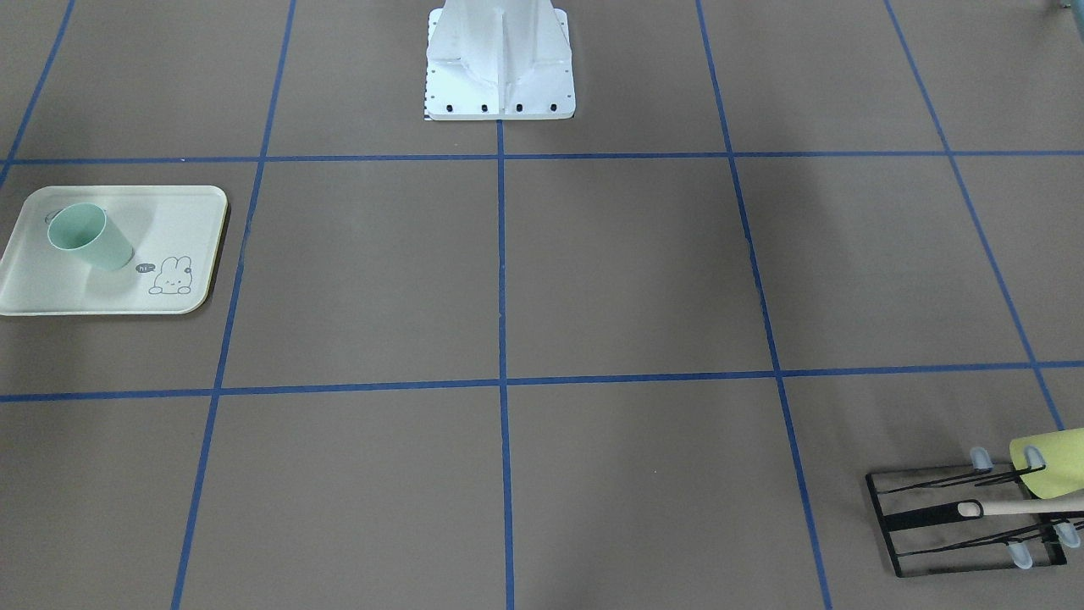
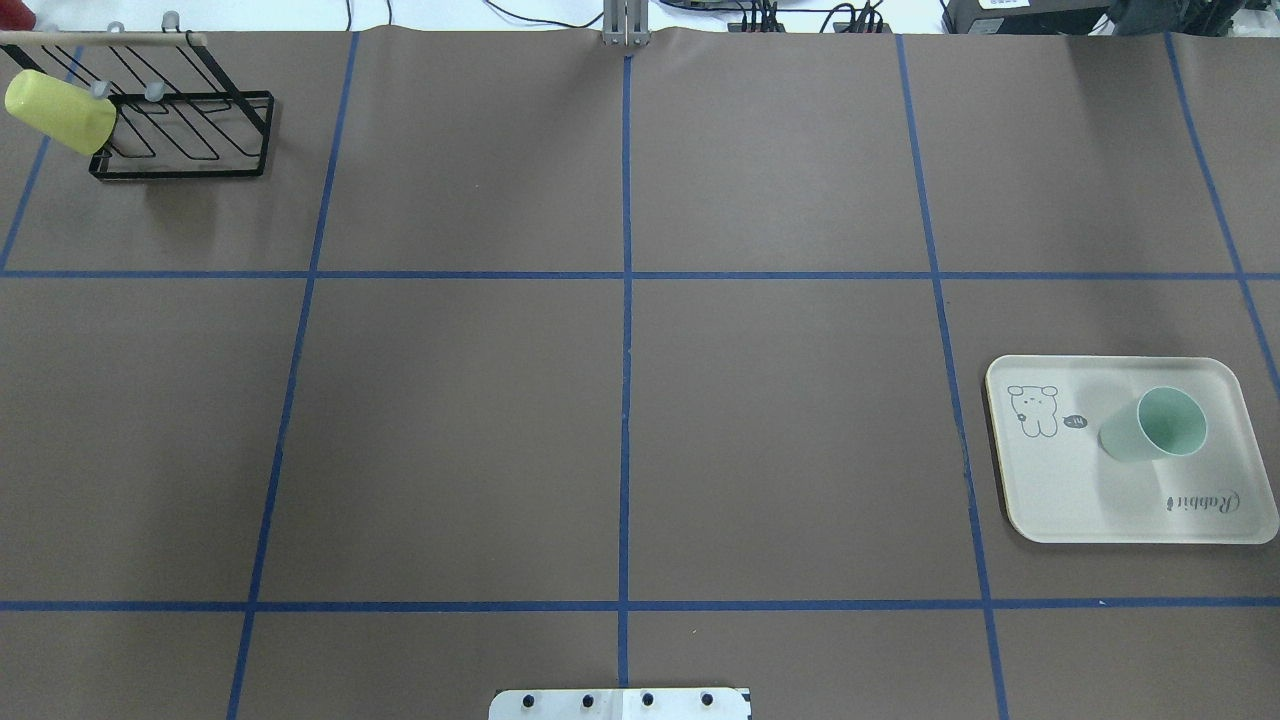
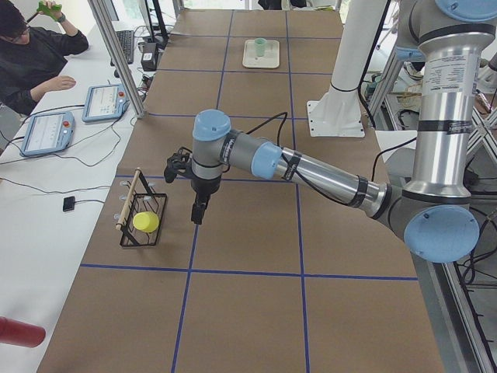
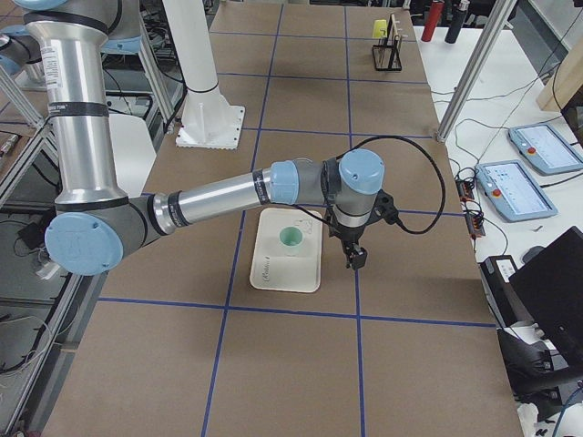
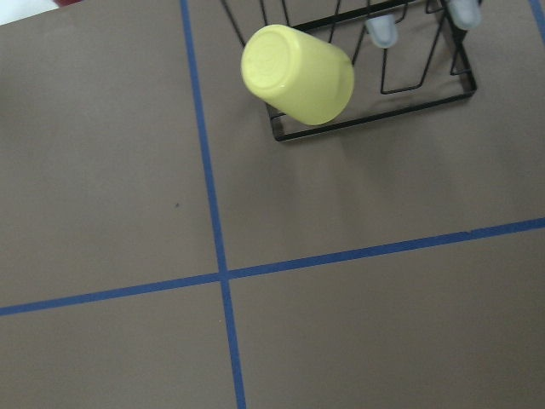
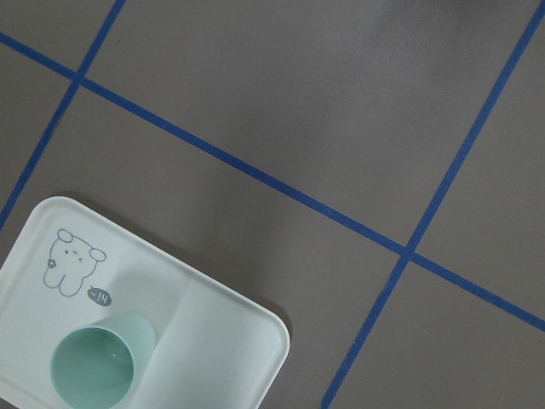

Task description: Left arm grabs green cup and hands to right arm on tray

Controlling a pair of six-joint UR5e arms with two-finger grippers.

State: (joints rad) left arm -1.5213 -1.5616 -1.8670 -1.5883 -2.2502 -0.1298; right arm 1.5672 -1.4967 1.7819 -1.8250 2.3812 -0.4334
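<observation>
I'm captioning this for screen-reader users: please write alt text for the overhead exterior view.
A pale green cup stands upright on a cream tray at the right of a brown table gridded with blue tape. At the far left corner, a yellow-green cup sits tilted on a black wire rack.

We cannot tell whether the left gripper (image 3: 197, 216) has its fingers together or apart; it shows only small, from the end of the desk (image 3: 248, 311). The same holds for the right gripper (image 4: 352, 262). The right wrist view's bottom edge cuts the green cup (image 6: 95, 365) and the tray (image 6: 221, 341). The front view's edge cuts the yellow-green cup (image 1: 1054, 462).
</observation>
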